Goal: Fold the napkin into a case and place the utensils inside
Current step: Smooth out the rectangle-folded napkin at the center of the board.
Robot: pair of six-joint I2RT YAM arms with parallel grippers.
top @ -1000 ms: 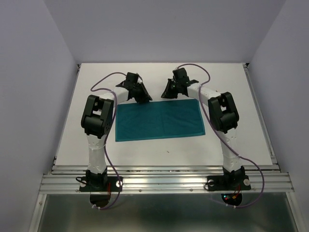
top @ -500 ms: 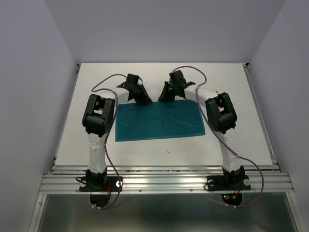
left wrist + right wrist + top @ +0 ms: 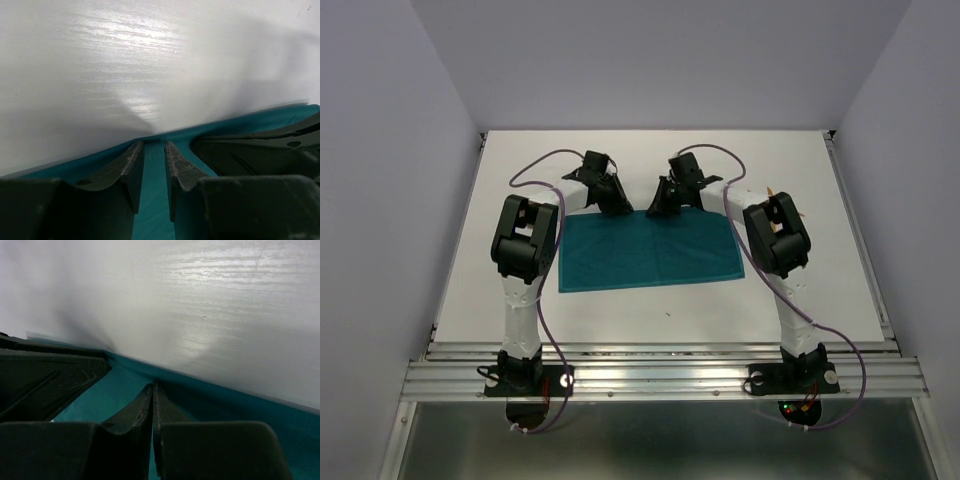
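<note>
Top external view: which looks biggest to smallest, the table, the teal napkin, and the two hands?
The table, then the teal napkin, then the left hand and right hand, which look about alike.

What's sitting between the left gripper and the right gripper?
Between the left gripper and right gripper lies only the far edge of the napkin and white table beyond it, clearest in the top view.

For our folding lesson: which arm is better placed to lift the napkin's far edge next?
Right, probably: the right gripper is shut at the napkin edge; the left gripper stands open.
</note>
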